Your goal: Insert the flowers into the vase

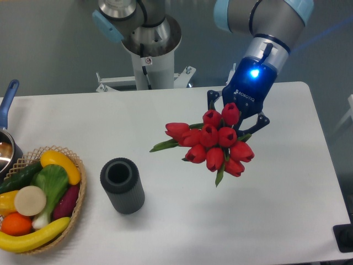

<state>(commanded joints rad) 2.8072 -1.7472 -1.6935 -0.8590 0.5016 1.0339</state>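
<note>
- We see the tool (238, 122) up over the right half of the white tabletop (287, 182), its blue body with a lit blue lamp angled down from the arm (265, 22).
- It is grasping the flowers (212, 141): the red tulip buds bunch right in front of its dark fingers (261, 120), which show on both sides of the bunch, closed in on the stems behind the blooms.
- We cannot see the exact gap between the fingers, because the buds cover the contact spot.
- The flowers hang in the air, buds facing us, with a green leaf (164, 146) poking out to the left and another pointing down below the bunch.
- The vase (122, 185) stands upright on the tabletop, dark grey and ribbed, round mouth open to the camera, well apart from the bunch and down to its left.
- The flowers are not in the vase; nothing touches the vase.
- At the left edge we have a wicker basket (77, 199) filled with toy fruit and vegetables: a yellow banana (33, 238), an orange (16, 223), green pieces and a purple one.
- Just above the basket, a pot with a blue handle (7, 99) peeks in at the edge of the view.
- At the back, the arm's grey base column (149, 49) rises behind the tabletop.
</note>
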